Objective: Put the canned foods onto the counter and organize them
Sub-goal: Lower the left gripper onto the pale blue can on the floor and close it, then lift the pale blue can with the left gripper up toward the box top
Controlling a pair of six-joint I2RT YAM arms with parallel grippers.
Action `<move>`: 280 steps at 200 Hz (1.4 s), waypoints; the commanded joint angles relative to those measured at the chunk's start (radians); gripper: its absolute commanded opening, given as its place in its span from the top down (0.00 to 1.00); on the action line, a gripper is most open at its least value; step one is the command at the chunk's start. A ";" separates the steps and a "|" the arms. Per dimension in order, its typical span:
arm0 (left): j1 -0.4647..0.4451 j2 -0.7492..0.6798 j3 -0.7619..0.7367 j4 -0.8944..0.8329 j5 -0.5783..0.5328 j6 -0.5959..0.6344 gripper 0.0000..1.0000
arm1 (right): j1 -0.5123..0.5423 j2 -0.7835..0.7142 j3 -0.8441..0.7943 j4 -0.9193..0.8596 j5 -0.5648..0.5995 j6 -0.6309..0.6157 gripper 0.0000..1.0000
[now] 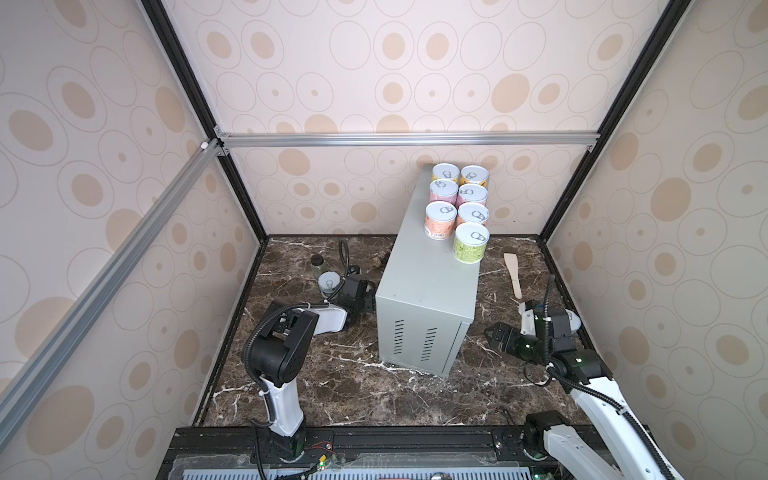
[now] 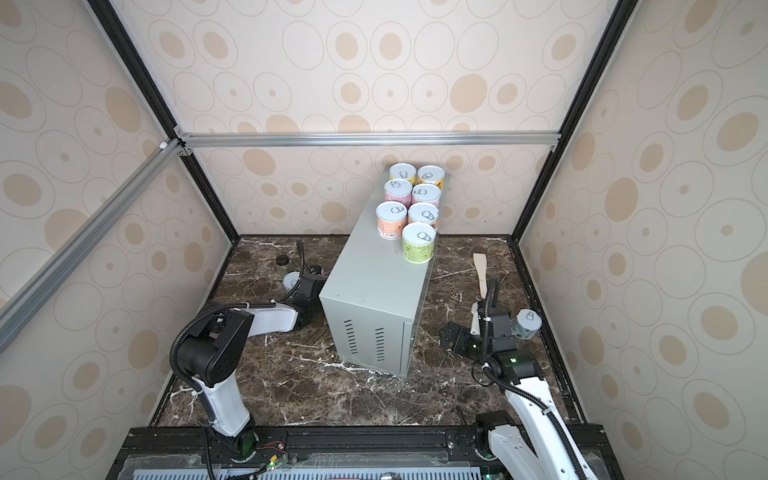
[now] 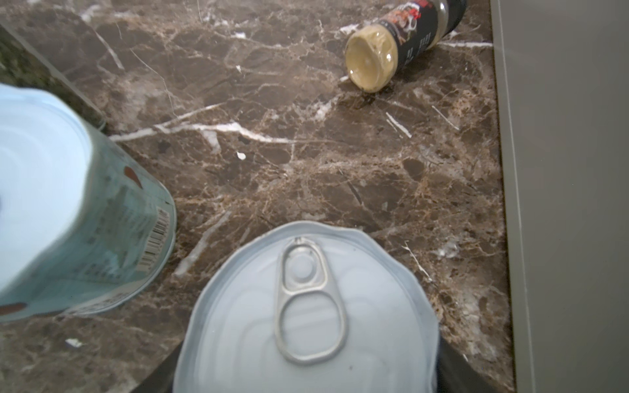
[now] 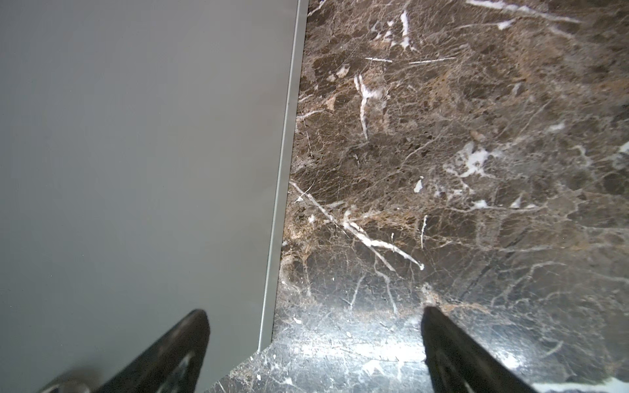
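Closest, a tin (image 3: 306, 306) sits between our left jaws; gripped, we cannot tell. Our right jaws gape, holding nothing.

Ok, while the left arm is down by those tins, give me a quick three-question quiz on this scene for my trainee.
1. How many canned foods stand on the counter?
2. True or false: the right tool is clamped on a tin.
3. What lies on the marble to the right of the counter? A) wooden spatula B) metal fork C) sponge

Key: 1) Seven. 2) False: it is open and empty. 3) A.
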 commanded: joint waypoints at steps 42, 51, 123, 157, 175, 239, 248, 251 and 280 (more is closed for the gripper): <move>0.005 -0.028 -0.044 0.040 -0.017 -0.022 0.44 | -0.005 -0.012 0.024 -0.066 -0.023 -0.012 0.01; 0.006 -0.047 -0.057 0.043 -0.015 -0.031 0.45 | -0.005 -0.016 0.022 -0.066 -0.023 -0.011 0.01; 0.005 -0.310 -0.112 -0.102 -0.017 -0.114 0.49 | -0.005 -0.032 0.029 -0.073 -0.036 -0.010 0.01; 0.005 -0.464 -0.093 -0.231 0.002 -0.109 0.49 | -0.005 -0.046 0.045 -0.094 -0.038 -0.015 0.01; 0.006 -0.540 -0.075 -0.317 0.025 -0.092 0.49 | -0.005 -0.055 0.054 -0.102 -0.044 -0.018 0.01; 0.001 -0.738 0.006 -0.627 0.156 0.026 0.49 | -0.005 -0.060 0.085 -0.142 -0.059 -0.038 0.01; 0.001 -0.757 0.012 -0.653 0.175 0.033 0.49 | -0.005 -0.061 0.084 -0.144 -0.060 -0.040 0.01; 0.001 -0.762 0.014 -0.662 0.182 0.036 0.50 | -0.005 -0.060 0.085 -0.144 -0.061 -0.041 0.01; -0.004 -0.787 0.058 -0.734 0.223 0.045 0.50 | -0.005 -0.050 0.080 -0.145 -0.075 -0.043 0.01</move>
